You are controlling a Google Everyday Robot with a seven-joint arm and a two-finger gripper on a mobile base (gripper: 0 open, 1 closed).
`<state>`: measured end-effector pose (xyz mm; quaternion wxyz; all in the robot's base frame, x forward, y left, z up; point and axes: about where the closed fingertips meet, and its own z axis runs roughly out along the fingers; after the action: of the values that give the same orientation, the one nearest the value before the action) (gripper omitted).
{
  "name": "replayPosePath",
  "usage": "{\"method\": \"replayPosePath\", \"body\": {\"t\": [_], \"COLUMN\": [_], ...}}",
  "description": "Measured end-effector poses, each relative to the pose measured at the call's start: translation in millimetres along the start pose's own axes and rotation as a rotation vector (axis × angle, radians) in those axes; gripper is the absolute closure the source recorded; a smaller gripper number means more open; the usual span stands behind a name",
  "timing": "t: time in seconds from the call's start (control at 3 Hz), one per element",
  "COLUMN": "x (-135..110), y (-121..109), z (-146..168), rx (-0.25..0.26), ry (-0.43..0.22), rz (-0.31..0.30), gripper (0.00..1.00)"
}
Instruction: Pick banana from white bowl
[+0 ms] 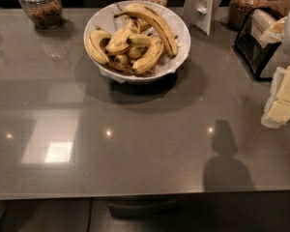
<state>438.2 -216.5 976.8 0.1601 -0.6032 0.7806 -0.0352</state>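
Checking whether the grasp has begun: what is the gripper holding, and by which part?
Nothing. The gripper hangs at the right edge, far from the white bowl, where the banana lies untouched atop the other bananas.

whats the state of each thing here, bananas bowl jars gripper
long arched yellow banana with brown streaks: lying on top of the pile, not gripped
large round white bowl: upright on the grey counter, holding bananas
shorter spotted bananas: heaped under the long one
glass jar at back left: upright, brown contents inside
pale gripper: at the right edge, apart from the bowl
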Motion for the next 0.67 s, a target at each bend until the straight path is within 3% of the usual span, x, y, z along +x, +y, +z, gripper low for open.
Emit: {"method": "replayPosePath", "body": {"t": [0.33,0.67], "x": [-0.1,-8.2], "y": [-0.1,-7.4], "z": [0.0,0.2], "rx": [0.0,0.02], "ry": [0.0,-0.048], "rz": [0.0,-0.009], "gripper": [0.0,0.0]}}
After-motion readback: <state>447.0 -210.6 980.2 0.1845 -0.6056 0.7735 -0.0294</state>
